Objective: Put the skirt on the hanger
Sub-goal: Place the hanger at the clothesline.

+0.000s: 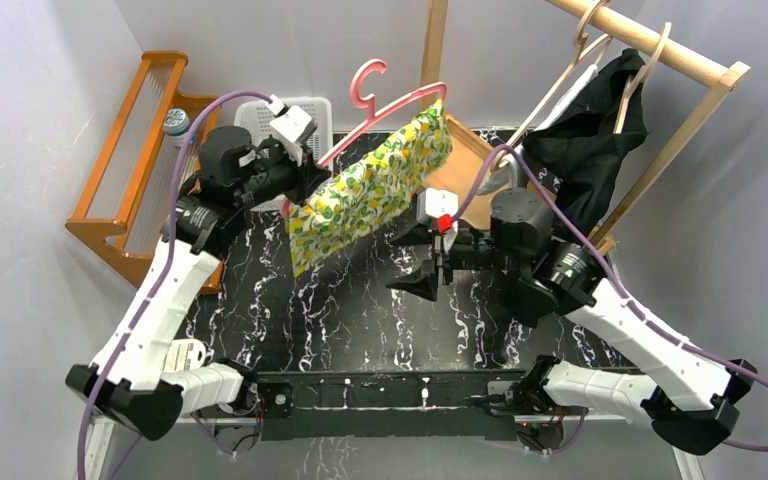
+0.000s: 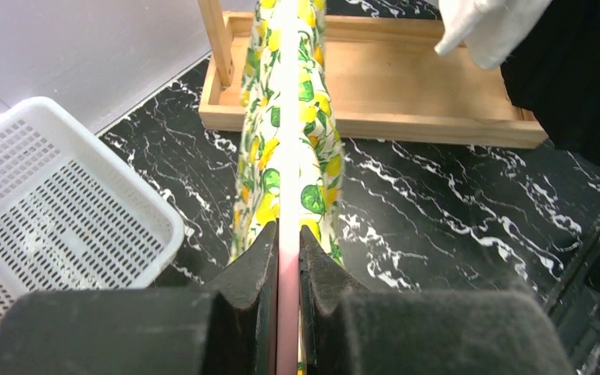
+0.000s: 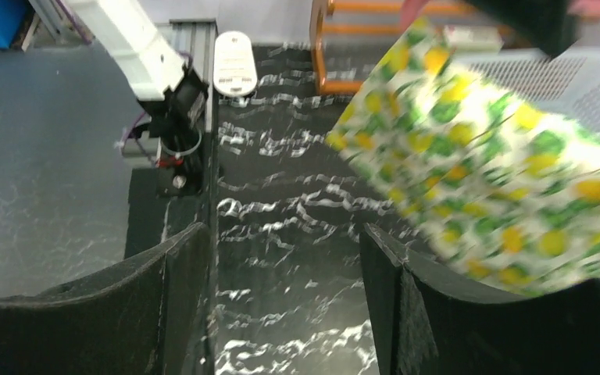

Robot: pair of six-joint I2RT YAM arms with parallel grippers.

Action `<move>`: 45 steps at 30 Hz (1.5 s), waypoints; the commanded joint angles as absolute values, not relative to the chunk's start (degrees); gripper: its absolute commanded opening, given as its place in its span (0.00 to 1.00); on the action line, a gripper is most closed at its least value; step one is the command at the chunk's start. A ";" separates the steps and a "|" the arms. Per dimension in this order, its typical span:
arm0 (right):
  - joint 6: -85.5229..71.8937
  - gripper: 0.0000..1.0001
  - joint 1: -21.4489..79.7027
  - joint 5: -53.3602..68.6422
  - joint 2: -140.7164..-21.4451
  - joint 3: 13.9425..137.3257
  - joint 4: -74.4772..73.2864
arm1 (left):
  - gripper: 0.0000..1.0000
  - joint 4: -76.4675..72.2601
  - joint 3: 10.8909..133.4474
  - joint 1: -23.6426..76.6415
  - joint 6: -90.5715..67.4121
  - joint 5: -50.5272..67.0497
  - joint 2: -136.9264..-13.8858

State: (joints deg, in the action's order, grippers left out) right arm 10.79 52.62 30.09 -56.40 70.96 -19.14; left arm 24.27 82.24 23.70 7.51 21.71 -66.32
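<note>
While the left gripper (image 2: 287,234) clamps the pink hanger (image 1: 365,85) by its bar, jaws closed tight on it, the lemon-print skirt (image 1: 370,190) hangs draped over that bar just beyond its fingertips. The right gripper (image 3: 285,234) stands wide open and empty, with the skirt's lower edge to the left of it. The draping looks largely done. What seems in hand is taking the hanger to the wooden rail, so the next move probably calls for the left gripper to hook it on and let go. Only the top view shows the hanger's hook hanging free, well short of the wooden rail (image 1: 660,45). Only the left wrist view shows the bar pinched.
</note>
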 commanded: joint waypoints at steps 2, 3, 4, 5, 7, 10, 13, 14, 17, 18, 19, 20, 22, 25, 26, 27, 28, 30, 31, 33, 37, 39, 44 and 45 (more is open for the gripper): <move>5.51 0.75 52.76 28.50 -55.44 66.30 -14.46 | 0.00 8.16 88.82 23.75 5.20 24.95 -69.61; 5.14 0.75 52.77 28.50 -55.47 65.48 -14.27 | 0.00 7.41 89.92 24.06 5.04 25.19 -70.89; 4.87 0.75 52.88 28.51 -55.35 64.57 -13.59 | 0.00 6.58 90.90 24.45 4.94 25.11 -72.19; 4.31 0.75 52.90 28.36 -55.06 63.26 -12.87 | 0.00 5.77 91.79 25.08 4.97 24.76 -73.41; 3.80 0.75 52.94 27.79 -54.33 61.50 -11.67 | 0.00 4.72 93.86 26.50 5.19 24.30 -75.92; 3.94 0.75 53.16 25.96 -53.31 59.57 -11.02 | 0.00 3.51 97.14 28.91 5.80 22.82 -80.81; 3.86 0.74 53.25 24.89 -52.57 58.66 -10.90 | 0.00 2.50 101.76 31.11 5.86 21.37 -85.67; 3.55 0.74 53.34 24.67 -52.35 58.63 -10.81 | 0.00 2.39 103.70 31.75 5.59 20.70 -87.57; 2.23 0.74 53.35 24.62 -51.05 58.43 -10.57 | 0.00 2.31 110.12 34.11 5.17 18.49 -93.51; 1.63 0.74 53.37 24.85 -50.28 58.18 -10.63 | 0.00 2.36 113.37 35.07 5.26 17.72 -96.09; 0.25 0.74 53.43 24.87 -48.97 57.45 -10.82 | 0.00 2.41 118.12 36.31 5.32 16.82 -100.81; -0.26 0.74 53.39 24.92 -47.91 56.85 -11.27 | 0.00 2.69 122.30 36.99 5.28 16.10 -103.61; -1.98 0.74 53.52 23.17 -43.34 54.41 -14.81 | 0.00 3.81 133.71 38.78 5.72 11.72 -112.97; -2.51 0.73 53.50 22.73 -41.03 51.76 -19.10 | 0.00 1.48 140.73 39.90 5.67 10.50 -119.17; -3.10 0.73 53.52 22.37 -40.33 50.40 -19.21 | 0.00 -0.97 140.76 40.31 5.40 10.75 -119.91; -3.68 0.74 53.53 22.32 -40.04 49.83 -19.17 | 0.00 -2.10 141.45 40.64 5.41 10.09 -120.90; -4.08 0.74 53.53 22.23 -39.91 49.39 -19.08 | 0.00 -2.82 141.53 40.82 5.42 9.73 -121.29; -4.43 0.73 53.51 22.32 -39.81 48.68 -18.99 | 0.00 -4.75 141.40 41.18 5.26 8.74 -121.96; -4.74 0.73 53.52 22.30 -39.74 48.43 -18.99 | 0.00 -5.48 141.38 41.34 5.32 8.51 -122.15; -5.11 0.73 53.53 22.12 -39.53 48.07 -18.98 | 0.00 -7.03 141.33 41.84 5.62 8.15 -122.41; -6.06 0.73 53.52 21.23 -38.63 47.08 -18.65 | 0.00 -10.16 140.90 42.74 6.24 8.06 -122.88; -6.44 0.74 53.52 20.94 -38.18 46.53 -18.41 | 0.00 -11.72 140.89 43.11 6.37 8.57 -123.22; -7.77 0.74 53.52 20.38 -37.62 45.72 -18.02 | 0.00 -13.53 142.56 43.92 6.15 8.25 -125.70; -7.90 0.74 53.52 20.39 -37.50 45.63 -17.94 | 0.00 -13.53 143.13 44.06 6.17 7.93 -126.46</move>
